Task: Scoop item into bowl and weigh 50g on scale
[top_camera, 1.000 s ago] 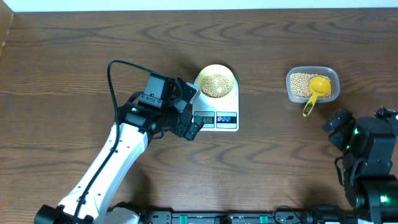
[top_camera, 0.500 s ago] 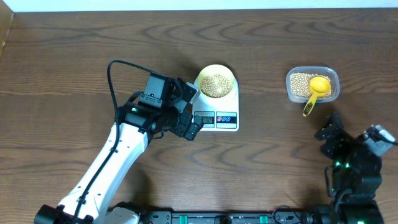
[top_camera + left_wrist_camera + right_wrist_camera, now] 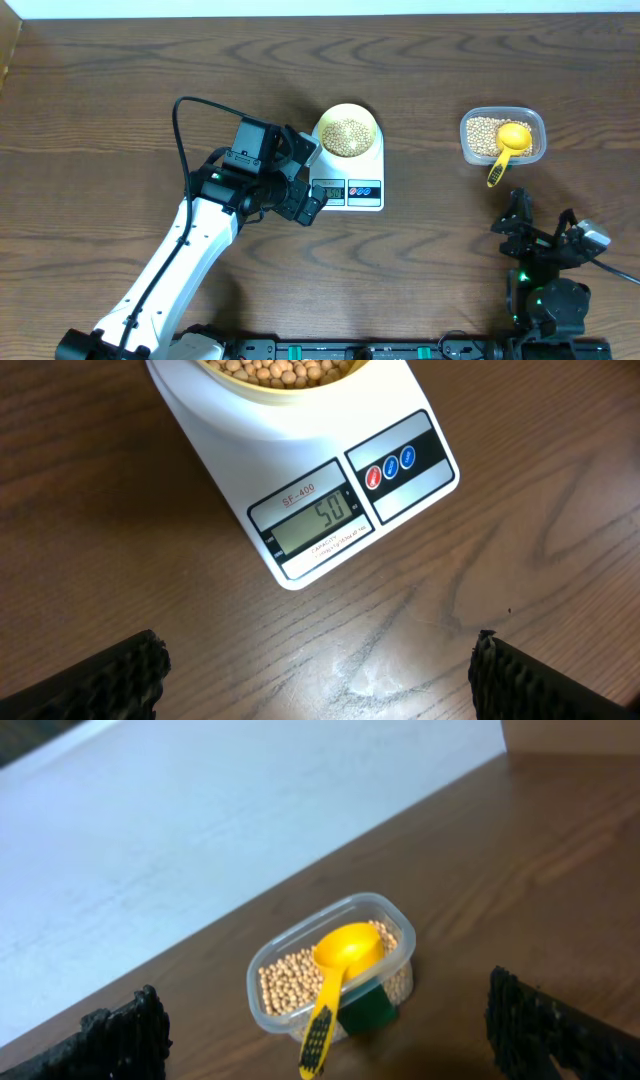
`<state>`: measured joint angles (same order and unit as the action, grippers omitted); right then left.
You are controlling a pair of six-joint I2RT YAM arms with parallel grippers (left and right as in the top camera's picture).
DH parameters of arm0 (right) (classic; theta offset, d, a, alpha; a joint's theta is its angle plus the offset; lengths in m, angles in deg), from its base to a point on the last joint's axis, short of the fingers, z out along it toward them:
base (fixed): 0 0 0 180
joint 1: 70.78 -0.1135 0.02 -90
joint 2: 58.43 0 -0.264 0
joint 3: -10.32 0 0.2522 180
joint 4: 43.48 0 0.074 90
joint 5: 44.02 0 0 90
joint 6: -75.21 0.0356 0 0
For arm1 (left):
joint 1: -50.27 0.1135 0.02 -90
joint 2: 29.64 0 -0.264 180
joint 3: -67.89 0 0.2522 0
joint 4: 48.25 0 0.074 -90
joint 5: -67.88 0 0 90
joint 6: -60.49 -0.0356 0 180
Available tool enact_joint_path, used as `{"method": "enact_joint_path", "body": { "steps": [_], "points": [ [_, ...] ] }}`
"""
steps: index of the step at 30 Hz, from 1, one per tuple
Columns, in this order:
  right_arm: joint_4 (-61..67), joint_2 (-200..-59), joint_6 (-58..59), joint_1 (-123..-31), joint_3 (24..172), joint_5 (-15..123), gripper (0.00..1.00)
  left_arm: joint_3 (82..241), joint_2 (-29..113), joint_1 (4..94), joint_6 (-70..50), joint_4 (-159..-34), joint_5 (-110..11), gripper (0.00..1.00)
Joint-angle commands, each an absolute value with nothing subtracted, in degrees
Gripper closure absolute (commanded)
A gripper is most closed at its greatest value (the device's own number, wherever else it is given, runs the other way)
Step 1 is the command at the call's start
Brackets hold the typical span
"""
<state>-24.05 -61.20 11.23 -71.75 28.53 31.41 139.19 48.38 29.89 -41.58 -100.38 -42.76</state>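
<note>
Along the top edge of the left wrist view, the bowl is cut off, so that only its near rim and a few of the beans are seen. It stands on the back of the scale, whose display is read there as 50. From overhead the display is small, but the whole bowl, filled with beans, is shown at frame centre.

The left hand is held spread just left of the scale's front, and nothing is pinched; only two fingertips are shown in the lower corners of its own view. The right hand is likewise spread and empty at lower right, apart from the tub at upper right, where more beans and the yellow scoop lie.

A dark green patch on the tub's front is seen only in the right wrist view and cannot be made out. Uncovered worktop is seen between scale and tub and across the left side.
</note>
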Motion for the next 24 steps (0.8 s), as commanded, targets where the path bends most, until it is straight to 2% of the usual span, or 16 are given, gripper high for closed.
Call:
{"method": "enact_joint_path", "body": {
  "steps": [1, 16, 24],
  "points": [
    [-24.8, -58.7, 8.2, -71.5, 26.4, 31.7, 0.01, 138.8, 48.6, 29.8, -42.3, -100.3, -42.4, 0.02],
    [-26.9, -58.7, -0.3, -71.4, 24.4, 31.8, 0.01, 138.8, 48.6, 29.8, -42.3, -100.3, -42.4, 0.02],
    [-26.8, -58.7, -0.2, -71.2, 24.4, 33.5, 0.01, 138.8, 48.6, 29.8, -42.3, -100.3, -42.4, 0.02]
  ]
}}
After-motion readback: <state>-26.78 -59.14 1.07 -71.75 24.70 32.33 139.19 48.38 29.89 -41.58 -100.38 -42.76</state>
